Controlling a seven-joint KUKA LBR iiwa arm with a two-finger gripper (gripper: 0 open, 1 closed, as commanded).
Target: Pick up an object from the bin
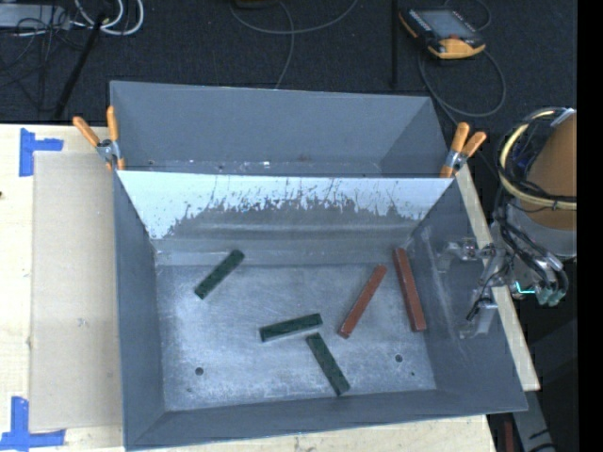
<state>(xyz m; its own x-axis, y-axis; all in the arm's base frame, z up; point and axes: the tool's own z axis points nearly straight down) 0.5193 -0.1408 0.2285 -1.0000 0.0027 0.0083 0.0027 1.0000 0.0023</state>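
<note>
Grey bin [283,139]: the gripper [476,295] hangs over its right wall, open or closed I cannot tell.

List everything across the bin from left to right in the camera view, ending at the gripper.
Left green bar → middle green bar → front green bar → slanted brown bar → right brown bar → gripper.

robotics laboratory, viewed from above; a grey metal bin [273,111] stands beside a cable-wrapped robot arm [545,182] at the right; the dark carpeted floor [188,50] behind it is strewn with loose cables [121,9] and orange-and-black handheld units [443,32], typical of an experimental rig
</note>
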